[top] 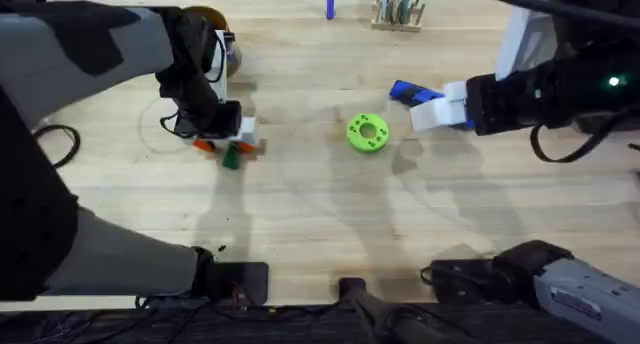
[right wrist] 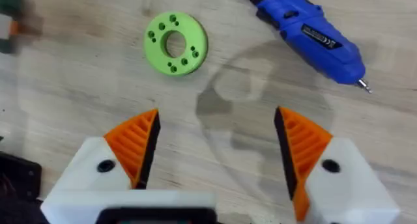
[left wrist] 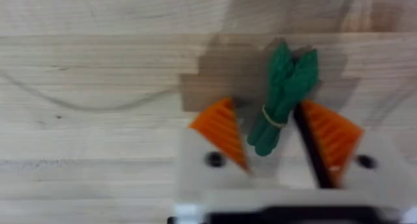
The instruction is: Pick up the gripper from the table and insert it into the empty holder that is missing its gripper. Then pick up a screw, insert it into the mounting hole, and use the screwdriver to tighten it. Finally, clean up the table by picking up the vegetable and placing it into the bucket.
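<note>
The vegetable (left wrist: 281, 94), a slim dark-green bundle with a yellow band, lies on the wooden table (top: 300, 214). In the overhead view the vegetable (top: 230, 159) is at the left, just under my left gripper (top: 228, 144). My left gripper (left wrist: 277, 142) is open, and its orange ribbed pads (left wrist: 221, 133) stand on either side of the vegetable's near end. The blue screwdriver (top: 410, 91) (right wrist: 309, 35) lies at the right. My right gripper (top: 435, 111) (right wrist: 215, 146) hovers open beside it, holding nothing. The bucket's orange-brown rim (top: 207, 16) peeks out behind the left arm. The loose gripper, holder and screw are out of view.
A bright-green disc with holes (top: 367, 132) (right wrist: 174, 43) lies mid-table between the two arms. A wooden rack with tools (top: 398, 9) and a blue pen-like item (top: 329, 4) stand at the far edge. A cable (top: 60, 144) loops at the left.
</note>
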Available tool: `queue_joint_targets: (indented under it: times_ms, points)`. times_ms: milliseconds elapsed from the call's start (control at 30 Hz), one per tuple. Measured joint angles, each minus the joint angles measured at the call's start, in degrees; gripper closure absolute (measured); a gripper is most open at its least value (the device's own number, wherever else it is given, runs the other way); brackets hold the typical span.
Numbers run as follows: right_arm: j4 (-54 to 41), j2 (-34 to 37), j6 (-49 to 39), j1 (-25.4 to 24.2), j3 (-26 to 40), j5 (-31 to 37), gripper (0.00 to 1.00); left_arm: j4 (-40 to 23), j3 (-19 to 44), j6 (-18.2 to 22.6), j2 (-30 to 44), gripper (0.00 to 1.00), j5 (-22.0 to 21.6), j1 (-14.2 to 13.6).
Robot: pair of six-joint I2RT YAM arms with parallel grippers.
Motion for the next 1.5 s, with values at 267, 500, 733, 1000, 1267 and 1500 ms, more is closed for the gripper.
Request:
queue_joint_targets:
  times_ms: [267,500,733,1000,1267,1500]
  points:
    - [0.00,0.00,0.00,0.00,0.00,0.00,0.010,1.31,0.00,0.11,0.09,0.979,0.24,-0.04]
    - [0.02,0.00,0.00,0.02,0.00,0.00,0.010,-0.67,1.39,0.11,-6.16,0.980,0.77,-0.04]
    - [0.22,0.00,0.00,0.02,0.00,0.00,0.011,-3.26,13.36,0.19,-18.14,0.980,0.22,-0.04]
    - [0.24,0.00,0.00,0.00,0.00,0.00,0.010,1.35,21.03,2.57,-19.43,0.980,-2.87,-0.03]
    - [0.24,0.00,0.00,0.00,0.00,0.00,0.010,20.06,21.03,3.69,-6.30,0.980,-4.92,3.50]
    - [0.24,0.00,0.00,0.02,0.00,0.02,0.011,27.54,21.02,3.79,3.82,0.981,-4.48,3.80]
